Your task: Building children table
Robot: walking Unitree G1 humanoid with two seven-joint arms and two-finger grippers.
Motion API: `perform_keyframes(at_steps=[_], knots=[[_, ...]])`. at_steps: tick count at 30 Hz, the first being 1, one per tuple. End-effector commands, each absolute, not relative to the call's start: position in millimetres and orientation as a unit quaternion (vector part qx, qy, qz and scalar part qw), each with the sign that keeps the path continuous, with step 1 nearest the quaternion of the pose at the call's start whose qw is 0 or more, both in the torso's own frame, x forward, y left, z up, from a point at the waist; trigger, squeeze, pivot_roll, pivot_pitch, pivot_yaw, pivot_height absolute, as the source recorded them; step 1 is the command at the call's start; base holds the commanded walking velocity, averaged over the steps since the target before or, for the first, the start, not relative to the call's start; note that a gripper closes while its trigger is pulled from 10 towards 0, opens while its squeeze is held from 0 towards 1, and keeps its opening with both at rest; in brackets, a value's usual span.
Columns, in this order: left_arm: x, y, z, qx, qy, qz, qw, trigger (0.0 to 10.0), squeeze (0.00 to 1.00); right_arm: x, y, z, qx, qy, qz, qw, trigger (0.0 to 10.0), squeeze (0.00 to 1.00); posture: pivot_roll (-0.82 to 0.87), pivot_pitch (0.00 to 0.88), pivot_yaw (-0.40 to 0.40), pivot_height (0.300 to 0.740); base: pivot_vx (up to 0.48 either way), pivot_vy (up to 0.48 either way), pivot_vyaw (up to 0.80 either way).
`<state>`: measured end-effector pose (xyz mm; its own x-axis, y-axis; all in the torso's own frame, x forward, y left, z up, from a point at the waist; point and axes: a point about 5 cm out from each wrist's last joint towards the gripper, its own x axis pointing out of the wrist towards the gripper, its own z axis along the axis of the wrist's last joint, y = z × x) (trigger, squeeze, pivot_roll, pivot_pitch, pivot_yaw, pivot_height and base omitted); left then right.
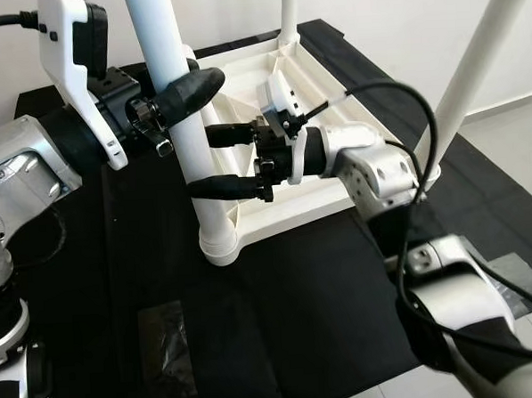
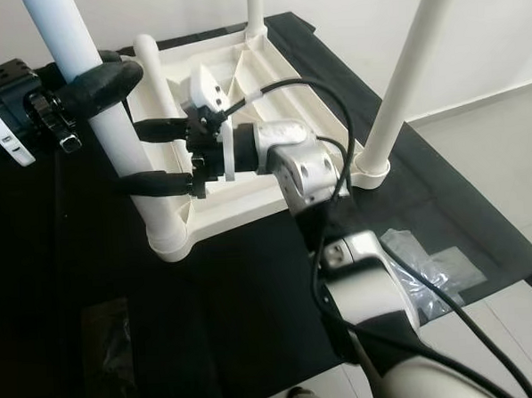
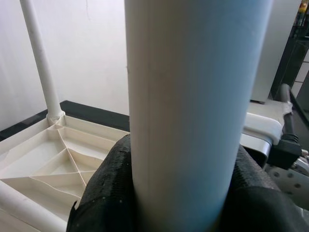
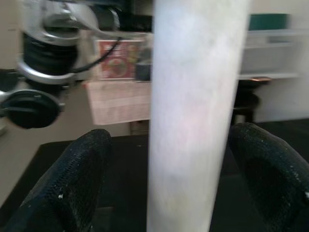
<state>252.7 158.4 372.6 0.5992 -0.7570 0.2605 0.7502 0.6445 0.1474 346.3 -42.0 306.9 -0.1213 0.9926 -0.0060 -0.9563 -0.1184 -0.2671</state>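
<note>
- The left gripper (image 1: 179, 104) comes in from the left of the near white leg (image 1: 180, 123), high up on it. Its black fingers (image 3: 108, 186) are closed around the leg and press on it from both sides.
- The near white leg stands upright in the corner socket (image 1: 219, 241) of the upturned table top (image 1: 283, 180), at the corner nearest the robot's left.
- The right gripper (image 1: 212, 162) reaches the same leg from the right, lower than the left gripper and above the socket. Its two fingers (image 4: 72, 179) are spread wide, one on each side of the leg; in the right wrist view there is a gap between each finger and the leg, so it has hold of nothing.
- The table top lies upside down on a black cloth (image 1: 290, 322), its ribbed underside (image 3: 53, 164) facing up, to the right of the near leg.
- A second leg (image 1: 287, 11) stands at the far corner, beyond the near leg.
- A third leg (image 2: 411, 67) stands at the right corner, well apart from the near leg.
- A piece of clear plastic wrap (image 2: 425, 262) lies on the cloth, well to the right of the near leg.
</note>
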Motion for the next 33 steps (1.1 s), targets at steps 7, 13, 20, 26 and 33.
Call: perform_keyframes(at_steps=[7, 13, 20, 26, 33], knots=[[248.2, 156.1, 365.4, 0.022, -0.121, -0.429, 0.895, 0.0, 0.0, 342.0, -31.0, 304.3, -0.112, -0.075, 0.816, 0.563, 0.0, 0.0, 0.14, 0.281, -0.005, 0.74, 0.0, 0.0, 0.0], [248.1, 153.0, 365.4, 0.021, -0.12, -0.434, 0.893, 0.0, 0.0, 342.4, -26.6, 300.7, -0.116, -0.074, 0.82, 0.555, 0.0, 0.0, 0.14, 0.283, -0.005, 0.74, 0.0, 0.0, 0.0], [250.0, 152.0, 366.0, 0.026, -0.128, -0.422, 0.897, 10.0, 0.0, 348.2, -33.1, 295.9, -0.109, -0.085, 0.805, 0.577, 0.0, 0.0, 0.11, 0.277, -0.005, 0.74, 0.0, 0.0, 0.0], [260.4, 160.6, 370.6, 0.015, -0.139, -0.372, 0.917, 10.0, 1.0, 357.3, -34.3, 282.7, -0.082, -0.074, 0.726, 0.678, 0.0, 0.0, 0.08, 0.275, -0.015, 0.74, 0.0, 0.0, 0.0], [261.9, 171.7, 377.7, -0.01, -0.152, -0.362, 0.92, 10.0, 0.0, 330.9, -4.3, 217.8, -0.037, -0.027, 0.4, 0.915, 0.0, 0.0, 0.06, 0.277, -0.01, 0.74, 0.0, 0.0, 0.0]])
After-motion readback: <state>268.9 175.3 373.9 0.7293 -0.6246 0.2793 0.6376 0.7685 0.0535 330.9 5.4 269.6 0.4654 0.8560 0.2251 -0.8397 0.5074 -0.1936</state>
